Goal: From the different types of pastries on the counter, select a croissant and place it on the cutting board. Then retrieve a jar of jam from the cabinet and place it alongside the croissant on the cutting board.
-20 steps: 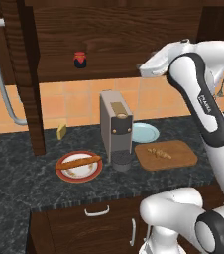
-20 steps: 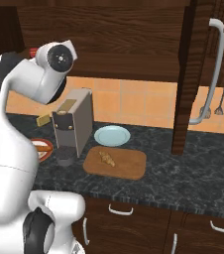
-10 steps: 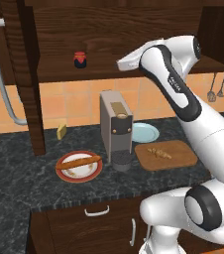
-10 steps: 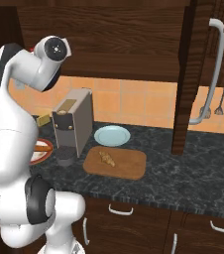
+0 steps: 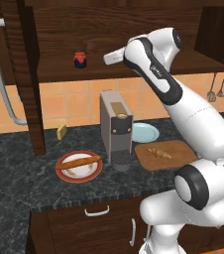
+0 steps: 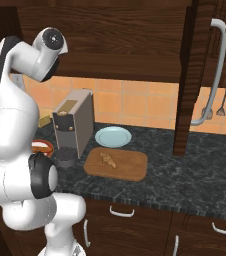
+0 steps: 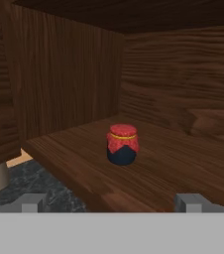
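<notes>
Croissant (image 5: 160, 153) already sits on the cutting board (image 5: 181, 158), so it's the jam's turn. The jar of jam (image 7: 122, 144) stands upright on the cabinet shelf (image 7: 173, 168), well back from its front edge, dead ahead of the gripper (image 7: 111, 202). Its fingers are spread wide with nothing in them, lined up either side of the jar; a straight reach inward looks right.

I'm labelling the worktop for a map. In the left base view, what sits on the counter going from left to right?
Small yellow block → red-rimmed round plate carrying the long tan loaf → grey box-shaped coffee machine → round pale blue plate → brown wooden cutting board with the small golden croissant on it.
</notes>
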